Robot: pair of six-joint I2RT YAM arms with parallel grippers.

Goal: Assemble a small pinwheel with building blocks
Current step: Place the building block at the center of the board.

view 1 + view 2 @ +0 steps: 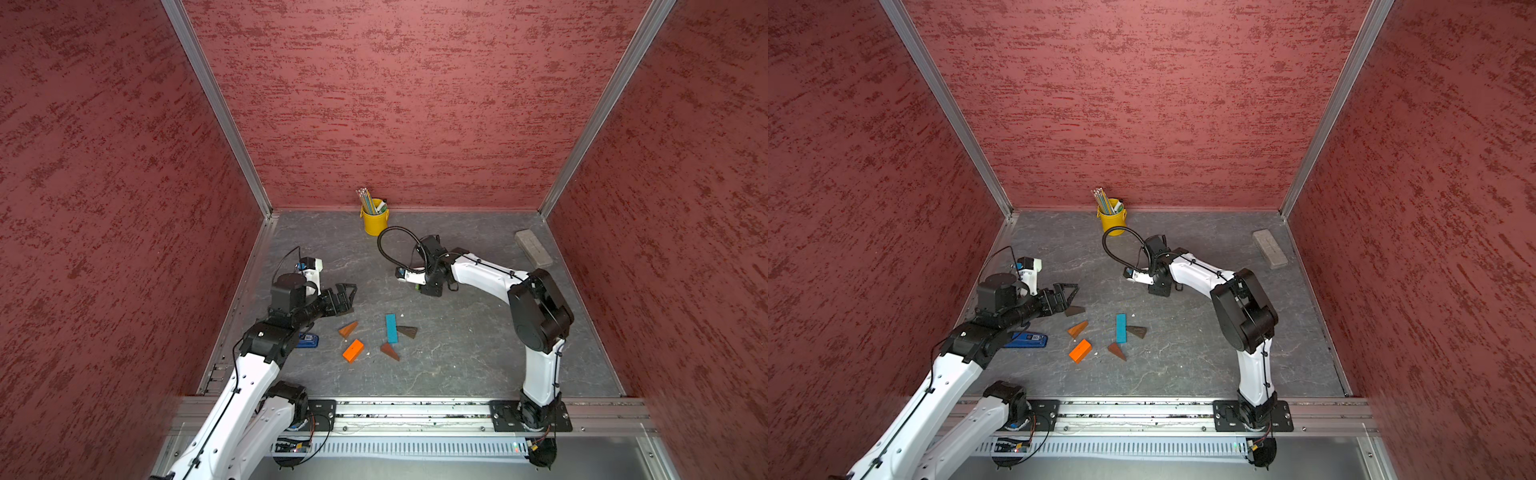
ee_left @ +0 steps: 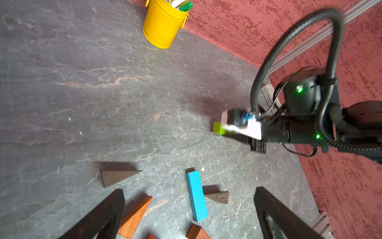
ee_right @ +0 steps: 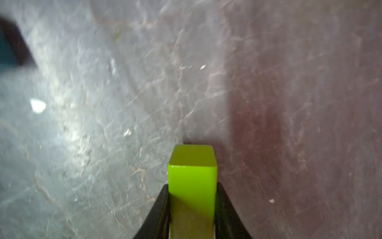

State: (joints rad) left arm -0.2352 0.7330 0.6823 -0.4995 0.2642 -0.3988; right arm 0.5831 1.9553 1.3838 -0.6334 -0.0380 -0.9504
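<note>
Yellow bucket (image 1: 375, 222) at the far wall holds pencils (image 1: 365, 199) and a green marker (image 2: 185, 5).

Right gripper (image 3: 192, 187), centre-far: jaws clamped on the green block (image 3: 192, 175).

Left gripper (image 1: 348, 297), left side: jaws spread wide, just beside a dark wedge (image 1: 1074, 311).

Blue bar (image 1: 391, 328), orange block (image 1: 353, 350) and the other brown wedges (image 1: 390, 351) lie loose near centre, unjoined.

Open grey slate table (image 1: 457, 365) to the right. Grey block (image 1: 534, 248) by the far right edge, blue stapler (image 1: 1025, 340) near left.

Red textured walls (image 1: 395, 104) on three sides.
</note>
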